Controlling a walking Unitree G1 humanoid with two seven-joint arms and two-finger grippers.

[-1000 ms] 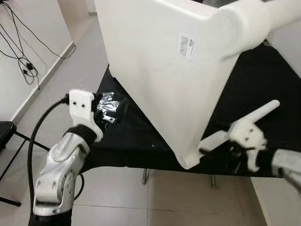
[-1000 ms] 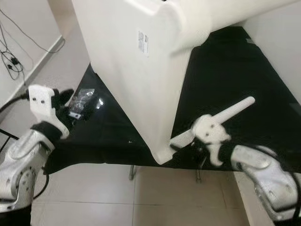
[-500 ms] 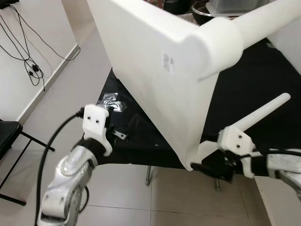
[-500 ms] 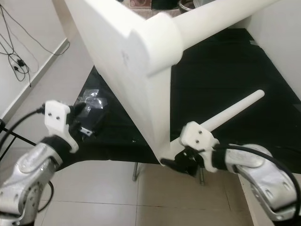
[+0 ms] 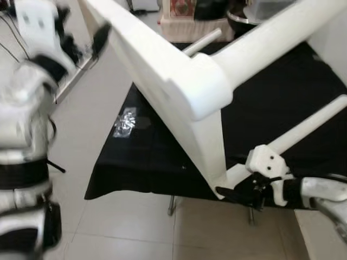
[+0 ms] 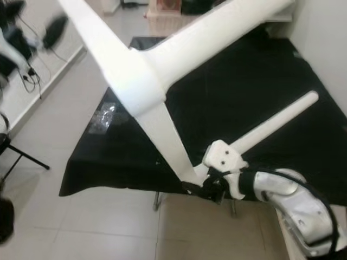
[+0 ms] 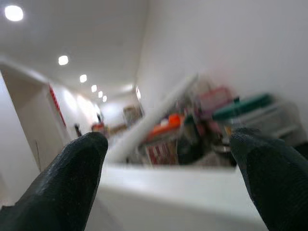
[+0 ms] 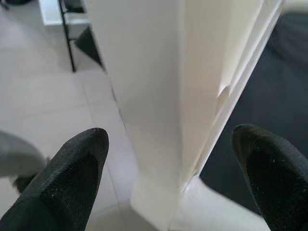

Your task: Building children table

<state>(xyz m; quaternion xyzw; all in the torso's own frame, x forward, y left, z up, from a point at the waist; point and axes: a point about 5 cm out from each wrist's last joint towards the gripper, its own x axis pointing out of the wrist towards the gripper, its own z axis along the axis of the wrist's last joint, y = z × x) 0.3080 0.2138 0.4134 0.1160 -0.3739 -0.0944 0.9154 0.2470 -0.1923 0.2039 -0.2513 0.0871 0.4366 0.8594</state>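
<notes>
The white children's table (image 5: 179,81) stands tipped on edge at the front edge of the black tabletop (image 5: 271,108). The right tool (image 5: 238,192), fingers spread wide, straddles its lowest corner. The left tool (image 5: 81,40), also wide, is raised beside its top edge.

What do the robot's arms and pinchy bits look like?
Both arms are shiny silver with rounded shells. Each wrist carries a white block with small dark holes, ending in a tool of two long black fingers: the right tool and the left tool. A black cable runs along the right arm.
</notes>
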